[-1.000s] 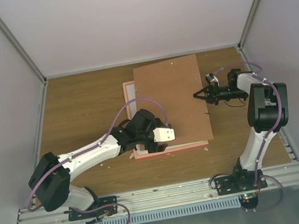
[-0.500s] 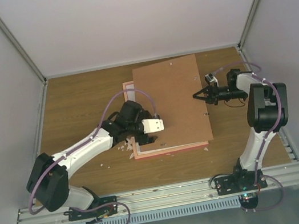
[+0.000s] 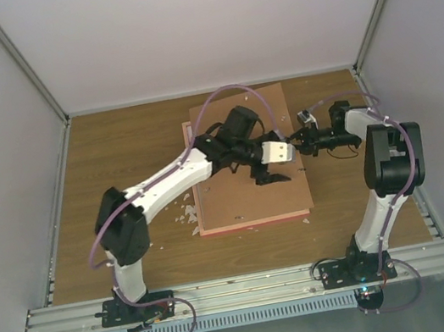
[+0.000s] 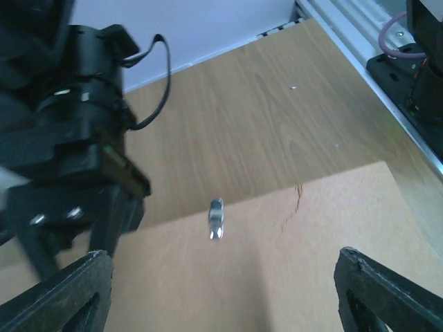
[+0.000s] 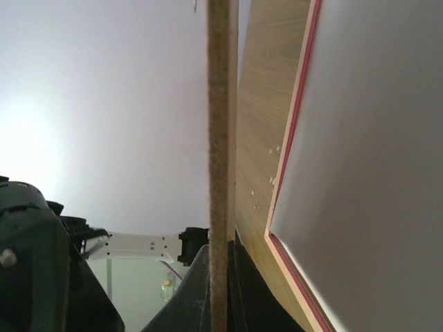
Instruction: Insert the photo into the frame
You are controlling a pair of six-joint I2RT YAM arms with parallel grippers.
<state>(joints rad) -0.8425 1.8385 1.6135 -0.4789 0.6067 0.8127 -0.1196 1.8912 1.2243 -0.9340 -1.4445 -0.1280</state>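
Observation:
The brown backing board [image 3: 244, 171] lies over the pink frame [image 3: 190, 141], which shows only as a thin strip along its left and near edges. The photo is hidden. My right gripper [image 3: 298, 145] is shut on the board's right edge; the right wrist view shows that edge [image 5: 221, 124] clamped between the fingers [image 5: 223, 277], with the frame's pink rim [image 5: 299, 131] and a pale sheet below. My left gripper [image 3: 272, 176] is open and empty over the board's right part. In the left wrist view [image 4: 221, 277] it hovers above the board [image 4: 291, 270], near a small metal tab [image 4: 216, 221].
Small white scraps [image 3: 186, 215] lie on the wooden table [image 3: 119, 167] by the frame's near left corner. Pale walls enclose the table on three sides. The two grippers are close together over the board's right edge.
My left arm has swung from the board's near left corner across to its right side, close to the right gripper. The right gripper still holds the board's edge.

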